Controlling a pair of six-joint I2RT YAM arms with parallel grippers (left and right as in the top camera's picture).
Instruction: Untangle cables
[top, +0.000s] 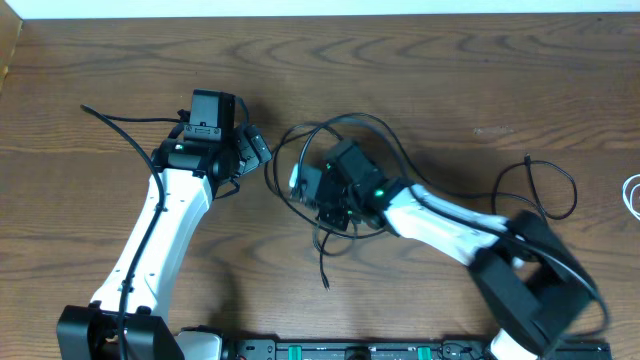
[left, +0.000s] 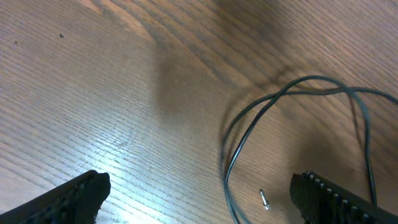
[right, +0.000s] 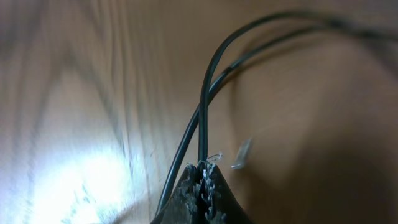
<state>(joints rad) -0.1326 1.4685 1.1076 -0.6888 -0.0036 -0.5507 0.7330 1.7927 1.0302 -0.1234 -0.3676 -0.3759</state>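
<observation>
The long black cable (top: 345, 122) lies in loops at the table's middle, with one end trailing toward the front (top: 326, 283) and another loop at the right (top: 560, 180). My right gripper (top: 303, 186) is shut on a strand of the black cable (right: 208, 81), gripped at the fingertips (right: 202, 168). My left gripper (top: 256, 148) is open and empty, just left of the loops. In the left wrist view its fingers (left: 199, 190) are spread wide over the black cable (left: 249, 124) and a small shiny scrap. The white cable (top: 633, 196) shows only at the right edge.
The wooden table (top: 450, 60) stretches to the back. Thick black robot wires (top: 130, 125) run along the left arm and the right arm (top: 520, 240). A dark rail (top: 350, 350) lines the front edge.
</observation>
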